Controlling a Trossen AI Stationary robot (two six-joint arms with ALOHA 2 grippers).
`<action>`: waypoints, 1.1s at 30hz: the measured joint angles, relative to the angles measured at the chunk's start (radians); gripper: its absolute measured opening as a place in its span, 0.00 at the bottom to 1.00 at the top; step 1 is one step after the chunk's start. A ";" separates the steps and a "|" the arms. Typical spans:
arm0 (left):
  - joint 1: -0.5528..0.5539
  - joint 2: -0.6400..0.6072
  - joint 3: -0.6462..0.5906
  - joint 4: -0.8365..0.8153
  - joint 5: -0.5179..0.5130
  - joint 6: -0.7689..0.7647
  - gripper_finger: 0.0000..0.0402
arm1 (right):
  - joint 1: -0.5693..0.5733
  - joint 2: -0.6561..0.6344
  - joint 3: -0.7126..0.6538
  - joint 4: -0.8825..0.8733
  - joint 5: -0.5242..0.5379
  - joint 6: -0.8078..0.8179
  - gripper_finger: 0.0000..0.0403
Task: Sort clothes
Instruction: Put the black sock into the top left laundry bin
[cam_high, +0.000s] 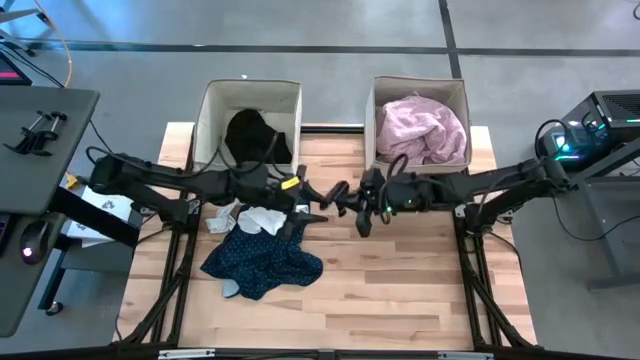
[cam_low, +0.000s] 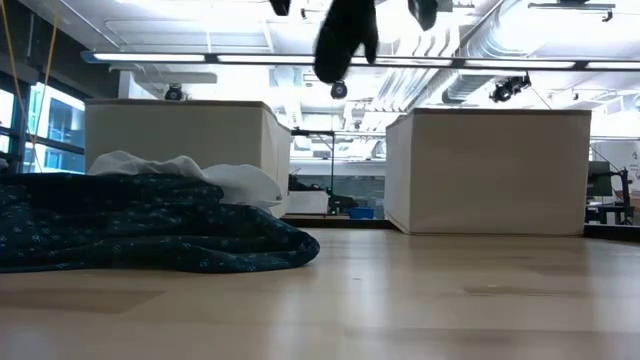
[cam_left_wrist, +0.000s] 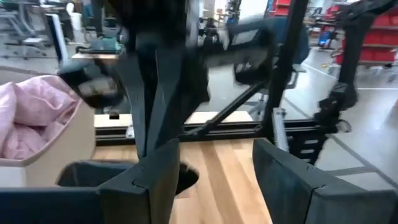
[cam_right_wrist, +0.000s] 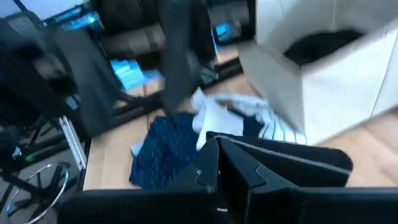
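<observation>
Watching from the console, I see the left box (cam_high: 210, 120) at the table's (cam_high: 400, 290) back edge with the black garment (cam_high: 255, 135) inside. In front of it, on the left half of the table, lies the pile: a white cloth (cam_high: 262, 218) on top and the navy dress (cam_high: 262, 262) spread nearer the front edge; from table height the dress (cam_low: 150, 235) sprawls low with white cloth (cam_low: 185, 170) humped behind it. My left gripper (cam_high: 312, 198) reaches over that pile toward the middle; its wrist camera shows the fingers (cam_left_wrist: 152, 180) apart, with a dark, blurred strip of cloth (cam_left_wrist: 158, 74) hanging beyond them. In the overhead view a dark piece (cam_high: 335, 192) hangs in the air between the two grippers, and the table-height camera shows it dangling (cam_low: 345, 40) from above. My right gripper (cam_high: 362, 205) sits just past it, raised near the table's middle; its fingers are together. Behind it, the right box (cam_high: 375, 110) holds the pink shirt (cam_high: 420, 130).
</observation>
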 joint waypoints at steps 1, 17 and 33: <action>0.004 0.013 0.000 0.020 -0.009 0.008 0.49 | -0.007 0.000 0.016 0.000 -0.007 -0.015 0.00; 0.027 0.044 0.000 0.002 -0.360 0.005 0.60 | -0.036 0.000 0.069 0.012 -0.058 -0.047 0.00; 0.035 0.240 0.000 -0.180 -0.303 -0.122 0.60 | -0.012 -0.029 0.073 -0.133 0.023 0.035 0.00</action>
